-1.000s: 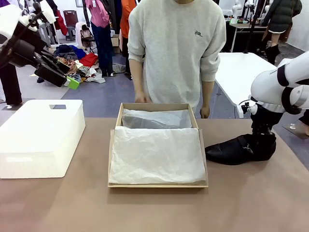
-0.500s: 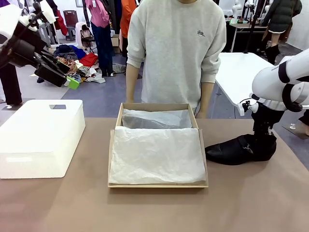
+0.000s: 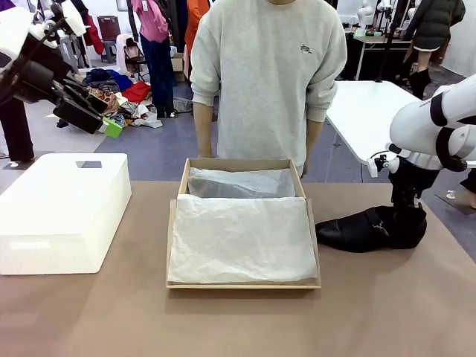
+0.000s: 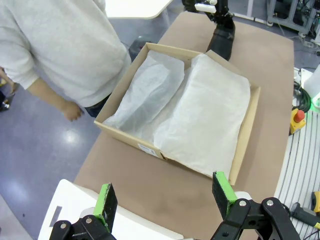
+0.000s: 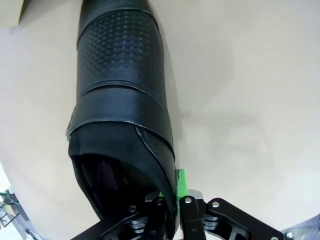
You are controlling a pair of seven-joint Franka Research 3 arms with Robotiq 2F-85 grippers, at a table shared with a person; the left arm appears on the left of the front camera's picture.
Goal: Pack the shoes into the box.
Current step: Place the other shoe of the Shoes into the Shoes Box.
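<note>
The right gripper (image 3: pixel 407 217) is seen down at the counter (image 3: pixel 372 320), and its jaws are clamped tight on the heel wall of a black shoe (image 3: pixel 361 232). In the right wrist view the leather rim is pinched between the fingers of that gripper (image 5: pixel 176 201), with one green pad (image 5: pixel 183 181) pressed against the outside of the shoe (image 5: pixel 122 100). The sole is rested flat on the counter, and the toe is pointed away from the gripper, towards the box (image 3: pixel 175 230). The box is found just beyond that toe, open, and white tissue (image 3: pixel 242 238) is spread across its inside. The left gripper (image 3: pixel 104 119) is held high above the counter, fully spread, with nothing between its pads. In its wrist view the box (image 4: pixel 247 130) is seen below and ahead of this gripper (image 4: pixel 165 196), and a white bin (image 3: pixel 63 208) is placed right under it. On the box's far side from both grippers, a person (image 3: pixel 268 74) in a grey sweatshirt is stood at the counter's edge.
</note>
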